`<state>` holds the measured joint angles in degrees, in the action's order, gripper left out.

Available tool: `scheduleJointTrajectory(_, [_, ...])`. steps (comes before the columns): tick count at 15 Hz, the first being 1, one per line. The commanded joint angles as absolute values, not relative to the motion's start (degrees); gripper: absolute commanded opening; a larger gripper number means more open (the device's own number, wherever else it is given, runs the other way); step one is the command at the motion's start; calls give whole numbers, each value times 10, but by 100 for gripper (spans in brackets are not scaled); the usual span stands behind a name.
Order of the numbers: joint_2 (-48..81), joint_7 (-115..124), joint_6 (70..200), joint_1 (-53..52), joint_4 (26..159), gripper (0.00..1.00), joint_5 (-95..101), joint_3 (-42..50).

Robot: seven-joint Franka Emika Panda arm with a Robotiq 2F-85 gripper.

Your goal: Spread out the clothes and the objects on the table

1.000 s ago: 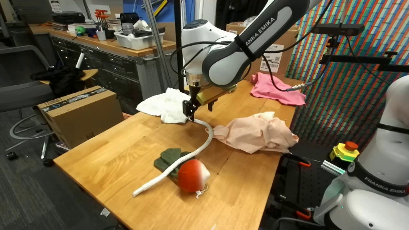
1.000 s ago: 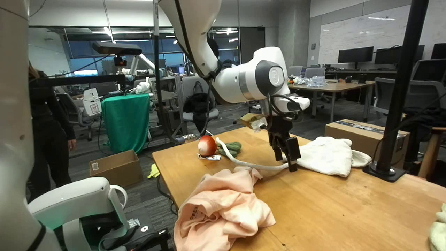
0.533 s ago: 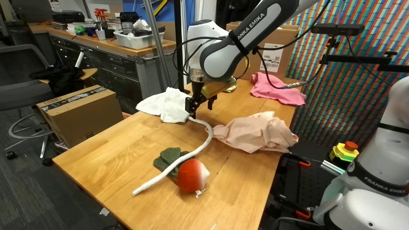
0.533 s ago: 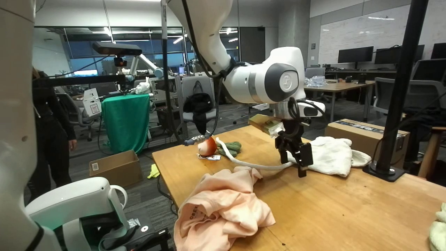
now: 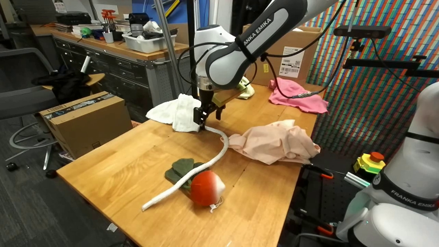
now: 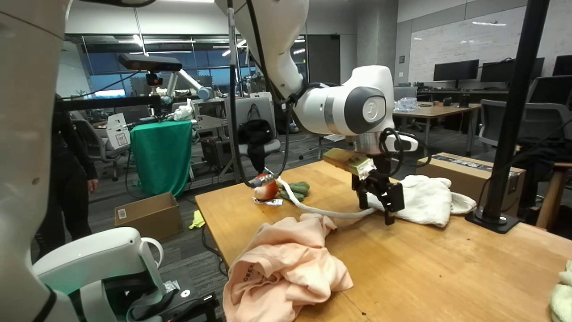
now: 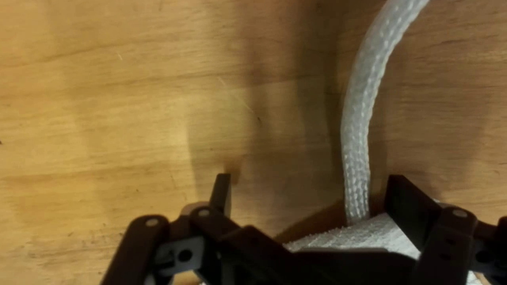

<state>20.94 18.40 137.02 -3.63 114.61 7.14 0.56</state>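
Since the white braided rope (image 7: 356, 118) is most easily steered from near its end, the hand (image 7: 309, 190) is probably placed with that in mind: low over the desk (image 5: 137, 154), fingers spread wide and nothing gripped, the rope running between the fingertips in the wrist view. It lies nearer one finger than the other, so a little centring seems wise before any squeeze. Just there the rope meets the edge of the white cloth (image 5: 185, 113) — whether its end is tucked underneath cannot be told — and closing might pinch some of the cloth as well. Farther along, the rope bends close by the peach shirt (image 5: 274, 142), then crosses over the dark green leaf-shaped cloth (image 5: 183, 167), with the red-and-white ball (image 5: 205, 188) just beside; a hard pull could drag these too, so a gentle lift should serve better. The shirt sits bunched, which suggests its spreading is not yet done. In an exterior view the pink cloth (image 5: 308, 104) and yellow-green cloth (image 5: 248, 92) lie well apart from the rope, leaving it room to be straightened.
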Motion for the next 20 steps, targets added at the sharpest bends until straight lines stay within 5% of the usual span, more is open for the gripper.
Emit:
scheduleJointTrajectory(1, [229, 161, 1348, -39, 1119, 100, 61, 8])
scheduleJointTrajectory(8, [237, 155, 1349, -42, 1115, 99, 63, 9])
scheduleJointTrajectory(9, [238, 154, 1351, -42, 1116, 74, 62, 8])
scheduleJointTrajectory(11, [234, 153, 1353, -41, 1119, 70, 59, 6])
scheduleJointTrajectory(17, [226, 157, 1352, -45, 1122, 24, 58, 4])
scheduleJointTrajectory(20, [213, 165, 1350, -50, 1128, 8, 67, 6])
